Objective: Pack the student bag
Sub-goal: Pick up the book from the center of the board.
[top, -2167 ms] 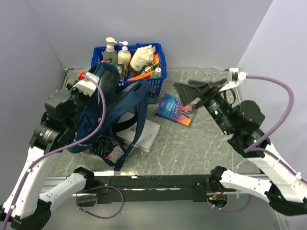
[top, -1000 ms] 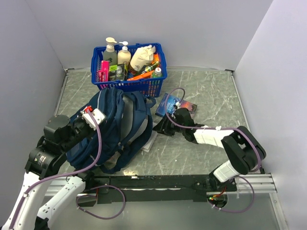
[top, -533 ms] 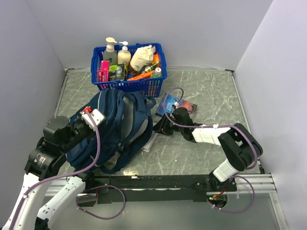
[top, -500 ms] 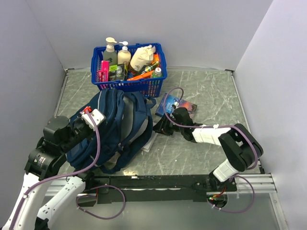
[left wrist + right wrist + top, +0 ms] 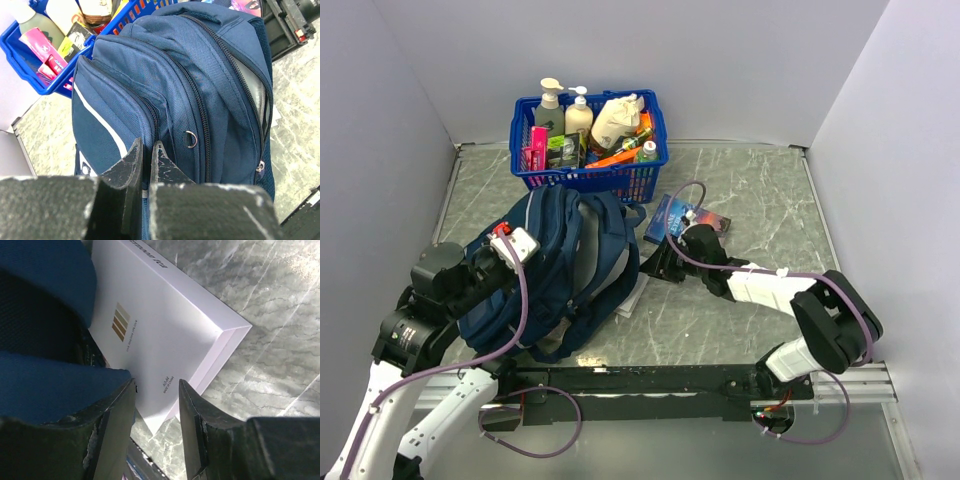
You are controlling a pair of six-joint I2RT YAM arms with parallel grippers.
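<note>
The student bag (image 5: pixel 565 265), a navy backpack with a pale stripe, lies slumped at the left of the table with its straps (image 5: pixel 610 250) spread toward the middle. My left gripper (image 5: pixel 146 146) is shut on a fold of the bag's front pocket fabric (image 5: pixel 115 105). The main zipper (image 5: pixel 235 65) stands partly open. My right gripper (image 5: pixel 156 385) is open just above the corner of a white book (image 5: pixel 160 325) that lies half under the bag; a blue strap (image 5: pixel 45 390) lies against one finger. In the top view this gripper (image 5: pixel 655 265) sits at the bag's right edge.
A blue mesh basket (image 5: pixel 588 180) of bottles and packets stands at the back. A dark blue book (image 5: pixel 705 220) lies behind the right arm. The white book (image 5: pixel 632 297) pokes out from under the bag. Grey walls close in the left, back and right sides.
About two seconds ago the bag hung high and the right arm was raised. The bag has since come down and the right gripper dropped to the white book; over the last second little moves.
</note>
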